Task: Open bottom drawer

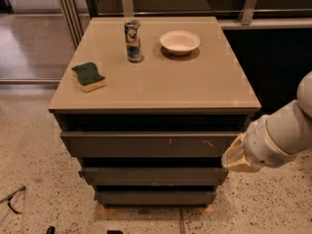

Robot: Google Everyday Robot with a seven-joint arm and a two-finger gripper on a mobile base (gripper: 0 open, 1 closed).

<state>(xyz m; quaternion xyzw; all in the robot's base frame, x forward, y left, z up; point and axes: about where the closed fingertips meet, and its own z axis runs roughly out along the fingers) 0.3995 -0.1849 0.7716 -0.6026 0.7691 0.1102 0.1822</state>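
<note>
Camera view: the arm [285,133] comes in from the right edge as a thick white limb and slopes down and to the left. It ends in the cream-coloured gripper [237,158]. The gripper hangs in front of the cabinet's right side, at the right end of the top drawer [146,144] and just above the middle drawer [153,175]. Whether the gripper is open or closed cannot be told, and nothing is seen held in it.

The bottom drawer [155,197] is the lowest of the three dark fronts, just above the speckled floor [34,155]. It lies below and to the left of the gripper, apart from it, and only its plain front shows.

On the cabinet's tan top [195,87] a can [132,40] stands upright near the back. A white bowl [179,42] sits to its right, and a green-topped sponge [89,76] lies near the left edge.
</note>
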